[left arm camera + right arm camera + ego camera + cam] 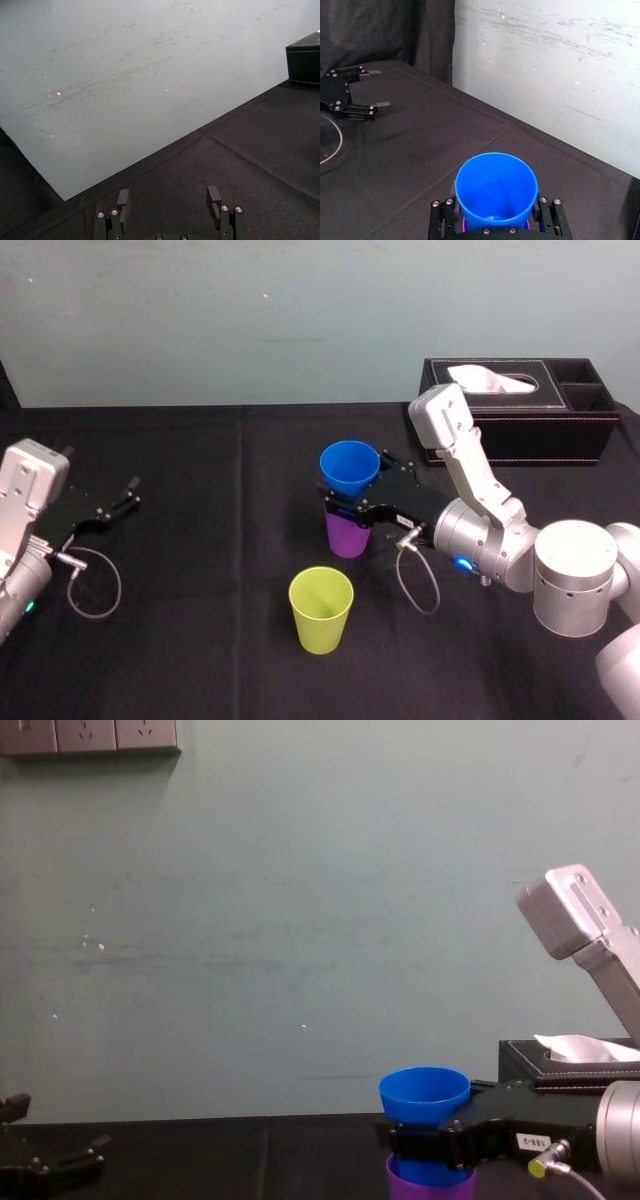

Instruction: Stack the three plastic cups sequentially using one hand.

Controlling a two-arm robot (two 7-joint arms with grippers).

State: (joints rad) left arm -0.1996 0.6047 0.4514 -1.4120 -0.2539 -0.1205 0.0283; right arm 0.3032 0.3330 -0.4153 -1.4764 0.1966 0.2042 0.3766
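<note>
My right gripper (358, 487) is opening around the blue cup (349, 468), one finger on each side of it. The blue cup (424, 1095) stands upright with its bottom sunk into the mouth of the purple cup (430, 1190). The purple cup (347, 537) rests on the black cloth near the table's middle. In the right wrist view the blue cup (496, 185) sits between the fingers (547, 212), empty inside. The yellow-green cup (321, 610) stands alone, upright, nearer to me than the other two. My left gripper (132, 492) is parked open at the far left.
A black leather tissue box (520, 410) with side compartments stands at the back right, just behind my right arm. The pale wall (300, 920) rises behind the table's far edge. A loose cable (95, 585) loops beside the left wrist.
</note>
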